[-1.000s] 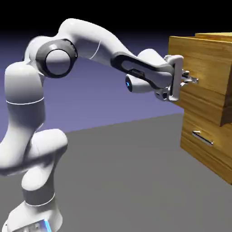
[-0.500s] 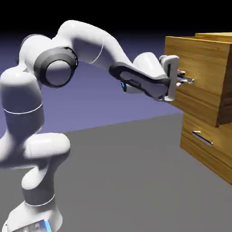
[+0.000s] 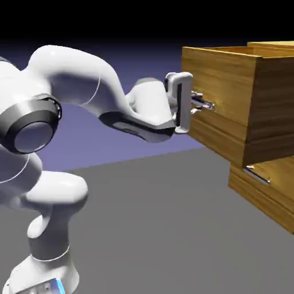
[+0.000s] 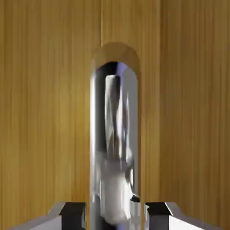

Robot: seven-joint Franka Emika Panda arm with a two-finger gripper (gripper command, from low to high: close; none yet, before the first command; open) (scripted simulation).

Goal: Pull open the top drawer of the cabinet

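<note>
In the exterior view the top drawer (image 3: 221,97) juts well out of the cabinet (image 3: 270,189) toward the arm, overhanging the lower drawer (image 3: 261,186). The tool (image 3: 201,105) sits at its silver handle (image 3: 205,104). In the hand view the handle (image 4: 114,148) fills the middle, a finger (image 4: 74,213) on each side of it, jaws closed, gripping it.

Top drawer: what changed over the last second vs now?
The top drawer has slid further out of the cabinet, toward the exterior view's left, pulled by the gripper at its handle. The arm drew back with it. In the hand view the fingertips still clamp the bar from either side. The lower drawer stayed shut.
</note>
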